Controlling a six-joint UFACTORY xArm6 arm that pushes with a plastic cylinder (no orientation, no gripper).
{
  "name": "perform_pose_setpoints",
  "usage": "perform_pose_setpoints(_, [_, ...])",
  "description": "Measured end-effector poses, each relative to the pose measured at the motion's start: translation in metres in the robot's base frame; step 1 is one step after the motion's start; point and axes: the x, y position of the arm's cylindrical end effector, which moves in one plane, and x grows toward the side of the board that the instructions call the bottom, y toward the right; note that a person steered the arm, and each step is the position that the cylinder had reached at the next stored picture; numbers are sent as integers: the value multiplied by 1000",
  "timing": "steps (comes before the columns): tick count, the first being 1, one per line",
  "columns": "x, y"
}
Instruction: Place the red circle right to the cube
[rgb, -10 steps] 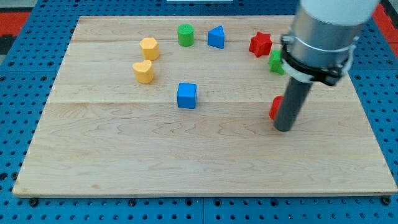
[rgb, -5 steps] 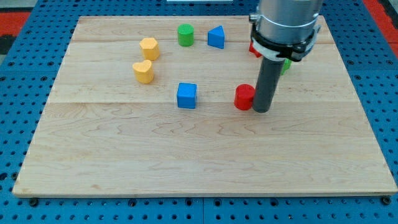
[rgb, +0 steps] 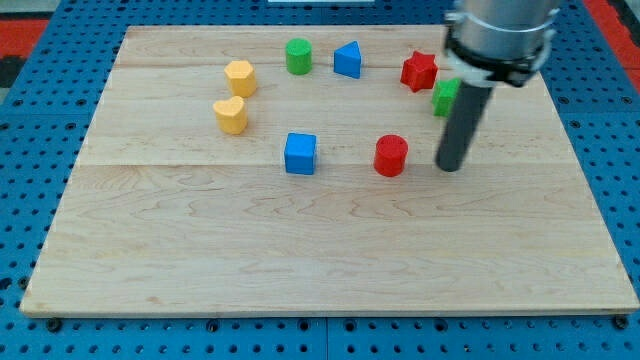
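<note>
The red circle (rgb: 390, 155) stands on the wooden board (rgb: 320, 250), to the right of the blue cube (rgb: 300, 153), with a gap of about two block widths between them. My tip (rgb: 451, 166) rests on the board to the right of the red circle, apart from it. The rod rises toward the view's top right.
Along the view's top are a green cylinder (rgb: 298, 56), a blue triangular block (rgb: 347, 59), a red star (rgb: 419, 71) and a green block (rgb: 445, 97) partly hidden by the rod. A yellow hexagon (rgb: 240, 77) and a yellow heart (rgb: 230, 115) lie at the left.
The tip pushed the red circle leftward toward the blue cube, then drew back to the right, leaving the circle standing free.
</note>
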Motion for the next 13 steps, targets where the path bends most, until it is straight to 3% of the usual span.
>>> perform_pose_setpoints(2, [0,-112])
perform_pose_setpoints(4, [16,-119])
perform_pose_setpoints(6, [5,-180])
perform_pose_setpoints(10, [-8,-183])
perform_pose_setpoints(13, [20,-183])
